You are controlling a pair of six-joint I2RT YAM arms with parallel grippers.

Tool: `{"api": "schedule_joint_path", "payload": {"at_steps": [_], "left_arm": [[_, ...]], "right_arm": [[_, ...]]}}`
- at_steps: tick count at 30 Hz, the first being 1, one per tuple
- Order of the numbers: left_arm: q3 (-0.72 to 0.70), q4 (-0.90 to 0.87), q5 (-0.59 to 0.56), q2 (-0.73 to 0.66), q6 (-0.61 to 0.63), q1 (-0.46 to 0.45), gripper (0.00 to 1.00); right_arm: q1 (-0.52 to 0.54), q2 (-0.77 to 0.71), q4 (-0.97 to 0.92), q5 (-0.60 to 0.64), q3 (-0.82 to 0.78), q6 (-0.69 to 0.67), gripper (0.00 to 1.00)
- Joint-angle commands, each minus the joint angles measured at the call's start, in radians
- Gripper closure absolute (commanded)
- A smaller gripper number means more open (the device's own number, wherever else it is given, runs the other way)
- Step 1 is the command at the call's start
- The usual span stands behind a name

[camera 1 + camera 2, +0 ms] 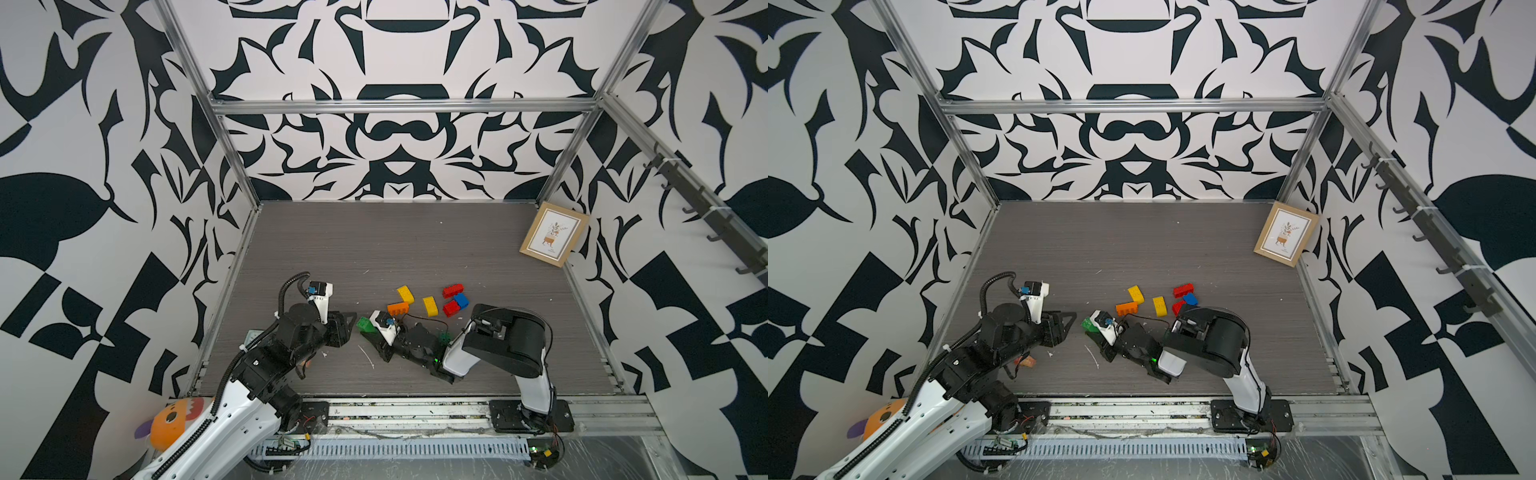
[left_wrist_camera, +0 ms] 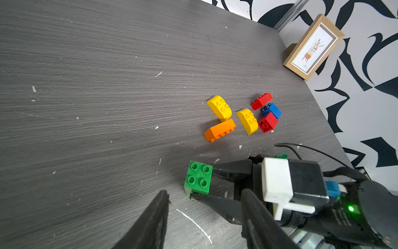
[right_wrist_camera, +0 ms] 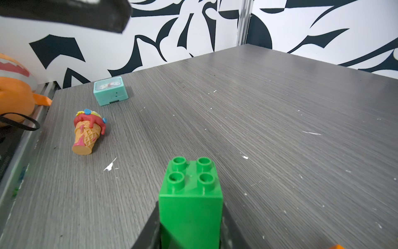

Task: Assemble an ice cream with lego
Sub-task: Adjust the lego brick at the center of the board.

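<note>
Right gripper (image 2: 204,183) pinches a green brick (image 2: 198,180) down by the scuffed grey wood-grain table (image 1: 415,249) — left gripper (image 1: 348,328) spread and empty beside it — with yellow, orange, red and blue loose bricks (image 2: 247,120) nearby, ringed by black-and-white patterned walls (image 1: 399,145)

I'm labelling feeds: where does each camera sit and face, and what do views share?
Both top views: high in front, looking down on the grey wood-grain table; left gripper and right gripper show.
Left wrist: faces yellow, orange, red, blue bricks; own open fingers show.
Right wrist: faces plastic ice-cream cone toy; own fingers show.
All share the gripped green square studded brick.
</note>
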Motion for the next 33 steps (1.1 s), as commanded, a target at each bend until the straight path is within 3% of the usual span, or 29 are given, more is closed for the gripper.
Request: {"api": "schedule_joint_path", "payload": {"at_steps": [1,5,12,20,21,23,25,29,33], "left_arm": [[-0.008,0.036,0.001,0.011,0.003,0.003,0.42],[-0.005,0.051,0.014,0.032,0.005,0.003,0.42],[-0.005,0.063,0.014,0.057,0.012,0.003,0.42],[0.004,0.056,-0.035,0.081,0.013,0.003,0.42],[0.008,0.052,-0.050,0.088,0.015,0.003,0.42],[0.010,0.061,-0.068,0.106,0.029,0.002,0.42],[0.009,0.082,-0.070,0.118,0.036,0.004,0.42],[0.013,0.114,-0.049,0.144,0.041,0.004,0.42],[0.028,0.106,-0.020,0.192,0.038,0.005,0.42]], "right_arm": [[0.003,-0.009,0.082,0.016,-0.017,-0.027,0.81],[0.003,-0.014,0.082,0.015,-0.053,-0.015,0.63],[0.005,-0.047,0.082,0.022,-0.106,-0.001,0.48],[0.010,-0.169,0.033,0.112,-0.132,0.036,0.42],[0.010,-0.230,-0.051,0.116,-0.122,0.054,0.42],[0.012,-0.364,-0.414,0.155,-0.026,0.082,0.42],[0.012,-0.406,-0.677,0.145,0.081,0.073,0.43],[0.010,-0.425,-0.819,0.095,0.177,0.076,0.41],[0.010,-0.496,-1.067,0.177,0.283,0.107,0.40]]}}
